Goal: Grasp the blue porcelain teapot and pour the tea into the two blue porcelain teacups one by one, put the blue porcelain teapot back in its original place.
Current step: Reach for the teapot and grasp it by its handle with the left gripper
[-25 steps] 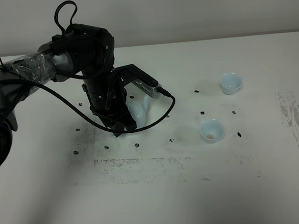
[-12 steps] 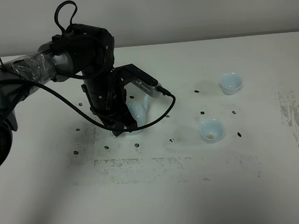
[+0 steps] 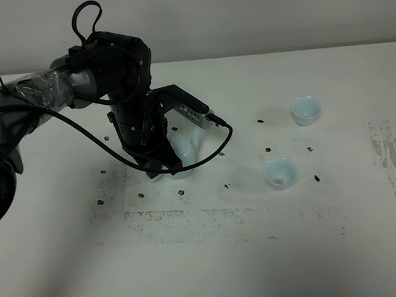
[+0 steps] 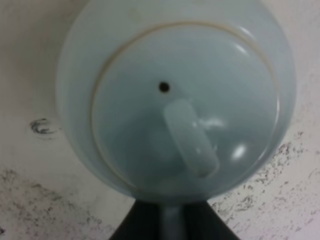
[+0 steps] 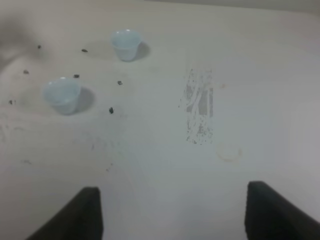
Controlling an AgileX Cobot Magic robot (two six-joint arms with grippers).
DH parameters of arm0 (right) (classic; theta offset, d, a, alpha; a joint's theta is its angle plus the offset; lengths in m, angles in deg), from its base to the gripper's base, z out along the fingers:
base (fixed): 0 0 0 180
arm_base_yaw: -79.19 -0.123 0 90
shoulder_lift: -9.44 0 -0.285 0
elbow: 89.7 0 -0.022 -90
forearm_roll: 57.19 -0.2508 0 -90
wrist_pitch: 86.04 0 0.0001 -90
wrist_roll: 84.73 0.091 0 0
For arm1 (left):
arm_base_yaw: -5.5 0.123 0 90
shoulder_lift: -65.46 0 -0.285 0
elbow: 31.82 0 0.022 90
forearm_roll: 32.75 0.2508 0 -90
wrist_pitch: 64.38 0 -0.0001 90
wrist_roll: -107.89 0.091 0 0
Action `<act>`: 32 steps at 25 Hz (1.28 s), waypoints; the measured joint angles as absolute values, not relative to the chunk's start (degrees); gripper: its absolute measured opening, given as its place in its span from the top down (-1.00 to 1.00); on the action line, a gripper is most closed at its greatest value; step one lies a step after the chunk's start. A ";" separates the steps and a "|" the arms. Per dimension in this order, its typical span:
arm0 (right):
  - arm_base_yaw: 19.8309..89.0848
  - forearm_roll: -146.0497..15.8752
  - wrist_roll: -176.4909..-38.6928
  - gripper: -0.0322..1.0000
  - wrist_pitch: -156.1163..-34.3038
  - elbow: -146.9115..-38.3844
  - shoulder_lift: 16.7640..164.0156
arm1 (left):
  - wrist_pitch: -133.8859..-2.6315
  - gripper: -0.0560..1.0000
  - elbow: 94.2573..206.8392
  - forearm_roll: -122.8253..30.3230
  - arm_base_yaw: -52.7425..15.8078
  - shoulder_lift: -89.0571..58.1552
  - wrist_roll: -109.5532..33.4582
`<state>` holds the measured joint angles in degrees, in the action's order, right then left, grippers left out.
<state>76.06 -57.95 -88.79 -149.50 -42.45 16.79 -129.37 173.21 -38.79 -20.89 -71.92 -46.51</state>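
Note:
The blue porcelain teapot (image 3: 184, 149) is upright at the table's left middle, mostly hidden by my left arm. In the left wrist view its lid, knob and vent hole fill the picture (image 4: 175, 100). My left gripper (image 3: 167, 166) (image 4: 170, 225) is shut on the teapot's handle. I cannot tell whether the pot rests on the table. The two blue porcelain teacups stand to its right, one far (image 3: 306, 109) (image 5: 125, 44) and one near (image 3: 281, 172) (image 5: 61, 95); the near one has a tan spot inside. My right gripper (image 5: 175, 215) is open and empty, well away from the cups.
The white table (image 3: 258, 252) carries small black marks around the teapot and cups. A grey scuffed patch (image 3: 386, 154) (image 5: 200, 107) lies at the right. A black cable (image 3: 211, 147) loops from the left wrist past the teapot.
My left gripper has stayed at the same height with the teapot. The cups have not moved.

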 joint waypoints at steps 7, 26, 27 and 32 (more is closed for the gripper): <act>76.06 -57.95 -88.79 -0.18 -149.50 -42.45 16.79 | -128.42 0.88 173.21 -38.93 -20.89 -71.92 -46.51; 76.06 -57.95 -88.79 -0.18 -149.50 -42.45 16.79 | -126.77 0.88 173.21 -39.41 -20.54 -71.75 -43.51; 76.06 -57.95 -88.79 -0.18 -149.50 -42.45 16.79 | -126.77 0.88 173.21 -39.35 -20.47 -71.43 -43.25; 76.06 -57.95 -88.79 -0.18 -149.50 -42.45 16.79 | -127.20 0.89 173.21 -39.19 -19.91 -69.03 -40.54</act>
<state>76.06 -57.95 -88.79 -149.50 -42.45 16.79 -127.20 173.21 -39.19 -19.91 -69.03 -40.54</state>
